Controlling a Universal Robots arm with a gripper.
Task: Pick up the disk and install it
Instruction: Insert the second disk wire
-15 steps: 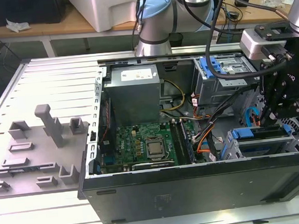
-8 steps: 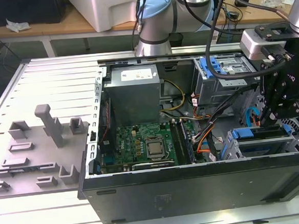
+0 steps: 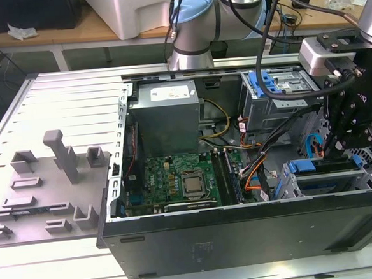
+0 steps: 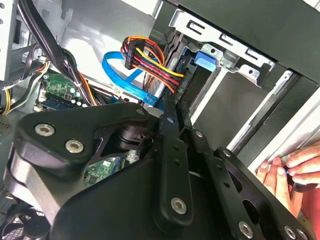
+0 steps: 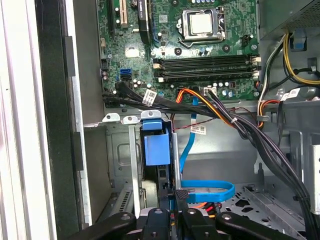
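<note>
One black gripper, fingers near-closed at the blue-railed silver disk, standing edge-on in the grey metal drive cage of the open black computer case. Advisable: press straight along the slot, clear of the flat blue data cable. Case also holds a green motherboard.

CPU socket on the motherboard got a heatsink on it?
No. In the exterior view the CPU socket on the motherboard sits bare, metal lid exposed, no heatsink over it.
</note>
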